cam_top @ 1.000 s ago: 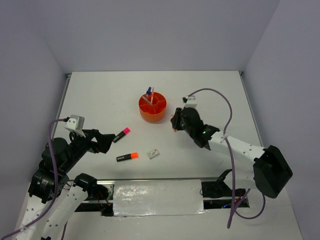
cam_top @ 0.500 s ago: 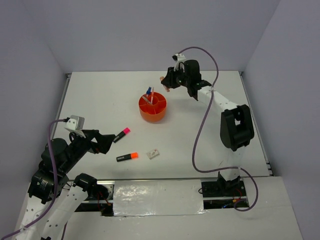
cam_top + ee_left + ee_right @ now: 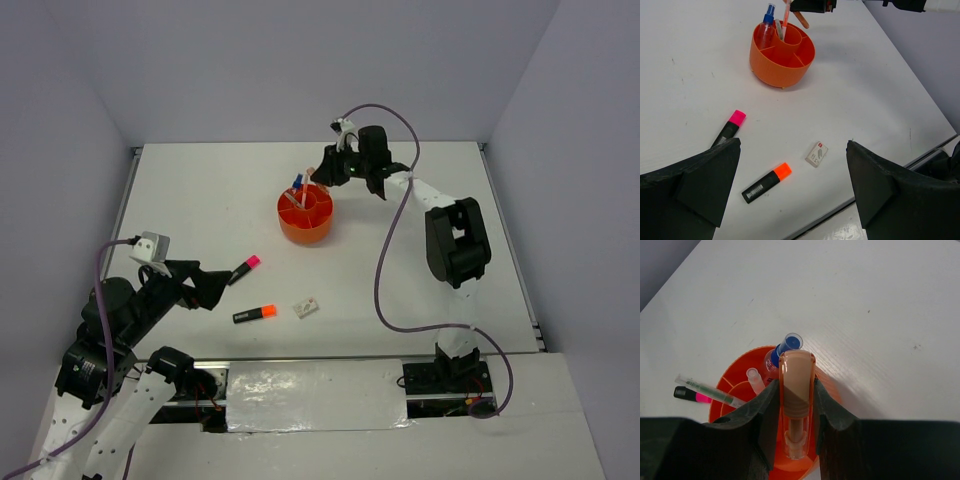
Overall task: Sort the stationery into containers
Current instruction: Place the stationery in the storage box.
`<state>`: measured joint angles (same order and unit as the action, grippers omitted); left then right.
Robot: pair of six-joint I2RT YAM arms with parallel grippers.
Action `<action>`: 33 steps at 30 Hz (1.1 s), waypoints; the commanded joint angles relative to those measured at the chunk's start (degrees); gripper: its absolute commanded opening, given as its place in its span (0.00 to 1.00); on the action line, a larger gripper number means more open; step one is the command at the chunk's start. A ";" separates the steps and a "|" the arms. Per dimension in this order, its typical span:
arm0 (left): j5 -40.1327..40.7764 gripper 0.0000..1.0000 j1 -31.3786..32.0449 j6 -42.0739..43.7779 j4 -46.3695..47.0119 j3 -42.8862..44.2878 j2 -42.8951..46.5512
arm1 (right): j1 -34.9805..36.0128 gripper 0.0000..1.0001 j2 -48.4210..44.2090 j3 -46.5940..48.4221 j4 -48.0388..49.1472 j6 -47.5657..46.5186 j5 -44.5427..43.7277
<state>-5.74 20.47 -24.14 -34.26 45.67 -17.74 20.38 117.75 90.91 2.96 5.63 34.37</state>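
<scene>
my right end effector [image 3: 797, 395] gripping salmon eraser [image 3: 796, 367] above far rim of orange tub [image 3: 303, 234], my left end effector [image 3: 792, 150] wide open, empty, highlighters [image 3: 243, 269], white eraser [image 3: 307, 307] on desk [image 3: 200, 200] near-side of tub

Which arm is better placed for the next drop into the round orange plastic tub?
Right: the right hand grips a salmon stick eraser above the round orange plastic tub; the open left hand hangs far from it, empty.
</scene>
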 commanded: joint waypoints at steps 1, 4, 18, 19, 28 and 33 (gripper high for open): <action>-1.29 0.99 0.27 0.59 3.06 -0.23 0.60 | 0.27 0.22 1.95 2.86 2.14 -0.53 2.63; -1.47 0.99 0.27 0.67 3.06 -0.23 0.60 | 0.27 0.25 3.00 3.57 2.05 -0.44 2.81; -1.73 0.99 0.27 0.76 3.24 -0.14 1.13 | 0.27 0.58 1.87 2.25 3.63 -0.09 4.48; -1.65 0.99 0.27 0.76 3.24 -0.14 1.13 | 0.45 0.58 1.60 2.16 3.46 -0.35 4.48; -1.38 0.99 0.27 0.59 3.15 -0.14 1.21 | -1.13 0.63 -11.83 -7.84 5.13 3.06 -7.61; -0.68 0.99 0.27 0.50 2.97 -0.05 1.13 | 1.76 1.00 -30.01 -23.39 4.52 6.14 -26.76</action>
<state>-6.44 20.47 -24.12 -34.24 45.58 -17.02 20.45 98.35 72.84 5.37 9.54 21.04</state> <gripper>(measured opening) 0.993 0.985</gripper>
